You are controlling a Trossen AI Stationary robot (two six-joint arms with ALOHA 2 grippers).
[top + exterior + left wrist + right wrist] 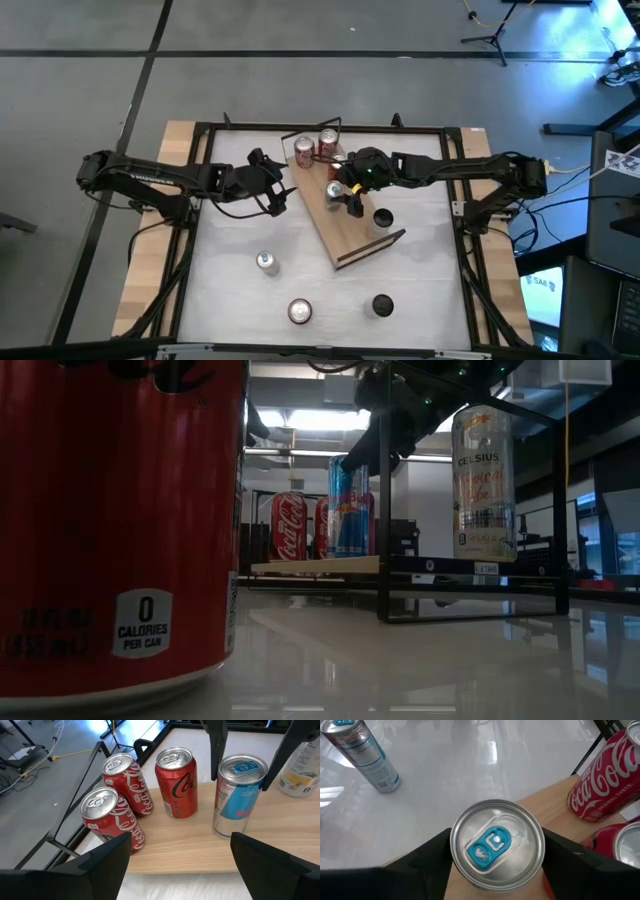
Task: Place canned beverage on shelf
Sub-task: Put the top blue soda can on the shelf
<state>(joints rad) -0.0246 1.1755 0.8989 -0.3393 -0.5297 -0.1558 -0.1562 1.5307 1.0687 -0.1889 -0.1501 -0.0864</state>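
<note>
White tabletop (230, 290), glossy and framed by black rails, carries a long light-wood shelf board (345, 235) lying on a slant near its centre, with thin black wire rails at both ends. On the board's 11 o'clock end stand three red cola cans (305, 150), and just toward 5 o'clock from them stands a slim blue-and-silver energy drink can with a blue pull tab (496, 843), upright on the wood. The right gripper (345, 190) reaches in from 3 o'clock, its dark fingers (420, 860) on either side of this can, close against its sides (whether they press it or merely flank it I cannot tell). The left gripper (275, 188) hangs at the board's 9 o'clock edge with its jaws spread wide and nothing between them. Loose cans on the table: a silver one (266, 262) at 7 o'clock, a red one (299, 311) at 6 and a black one (382, 305) at 5; another stands on the board (382, 219) near its 5 o'clock end.
</note>
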